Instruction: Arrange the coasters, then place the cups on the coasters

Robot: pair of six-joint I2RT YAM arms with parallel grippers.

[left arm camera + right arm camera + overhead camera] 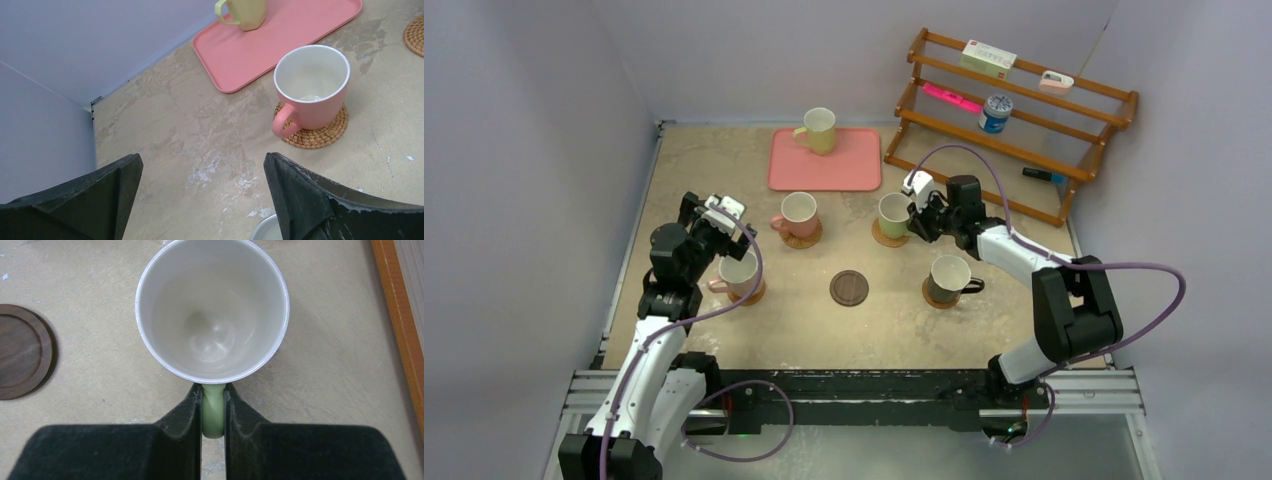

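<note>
Right wrist view first: note the right gripper clamped on the handle of the green cup, mouth up, with the dark brown coaster bare off to one side. In the top view, find that cup over a tan coaster on the right half of the table; cannot tell whether seated or just above it. Judge the step as the set-down. Hold the cup level, centre its base on the disc, lower until seated, and only then part the jaws. Back out straight along the handle's line, without twisting, to avoid dragging cup or coaster. Leave the left gripper as is: spread wide, grasping nothing, above the near pink cup. Expect the yellow cup on the pink tray to suit the dark disc afterwards.
</note>
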